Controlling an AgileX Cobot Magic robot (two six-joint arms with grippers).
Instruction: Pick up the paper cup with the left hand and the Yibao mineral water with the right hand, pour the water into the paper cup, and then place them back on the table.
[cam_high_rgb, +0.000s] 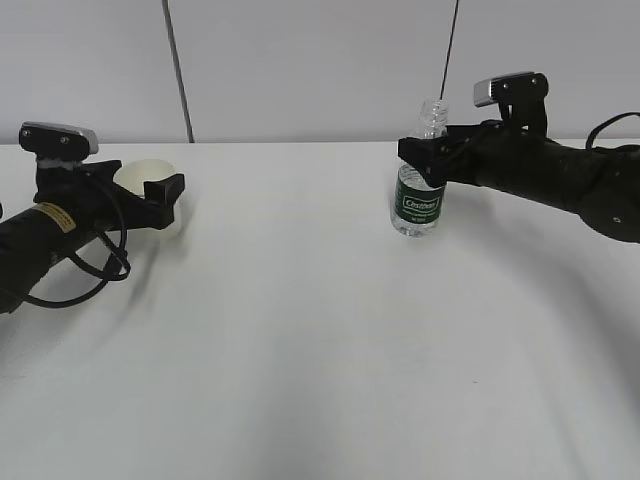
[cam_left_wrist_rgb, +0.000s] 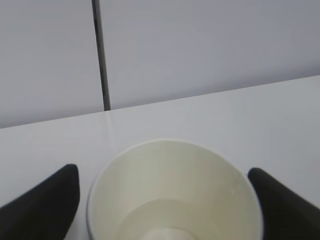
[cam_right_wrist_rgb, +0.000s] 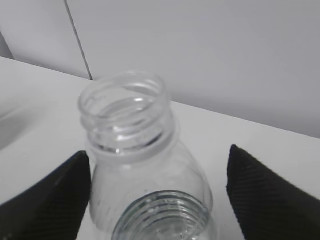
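Evidently for a two-handed lift, the left pincer (cam_high_rgb: 165, 200) brackets the white paper cup (cam_high_rgb: 150, 185) at far left, the right pincer (cam_high_rgb: 425, 160) the clear green-labelled bottle (cam_high_rgb: 418, 200) right of centre, both wide open, nothing gripped, on the white counter (cam_high_rgb: 300, 330).

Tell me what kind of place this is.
Probably a robot lab or test bench: a bare white table against plain grey wall panels, with only a paper cup and an uncapped water bottle set out.
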